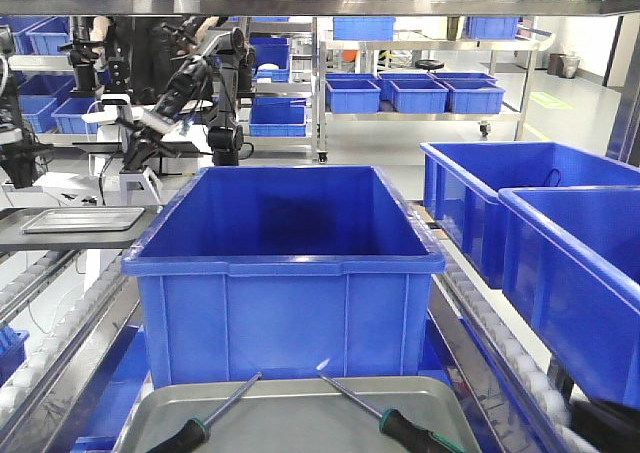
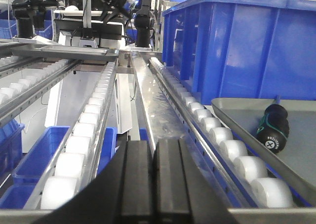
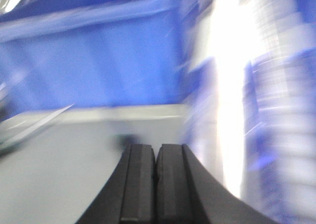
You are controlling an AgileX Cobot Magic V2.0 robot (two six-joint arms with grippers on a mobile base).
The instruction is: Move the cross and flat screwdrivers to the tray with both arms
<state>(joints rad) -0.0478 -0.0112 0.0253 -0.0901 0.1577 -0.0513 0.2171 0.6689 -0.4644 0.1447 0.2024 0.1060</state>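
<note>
both screwdrivers point(image 1: 205, 420) point(image 1: 385, 416) lie in tray point(image 1: 300, 413) | left gripper point(image 2: 152, 172), right gripper point(image 3: 157, 179) fingers closed, empty | judgement: retract clear, avoid nudging handles

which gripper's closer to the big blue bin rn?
Hard to rank. Left gripper is shut over the roller track, blue bin ahead to its right. Right gripper is shut above the tray, the bin directly ahead; that view is blurred.

I count two screwdrivers, one left point(image 1: 205, 421) and one right point(image 1: 385, 420), lying in one silver tray point(image 1: 290, 398) nearest me, and three big blue bins: one centre point(image 1: 285, 273), two right point(image 1: 500, 188) point(image 1: 585, 273).
</note>
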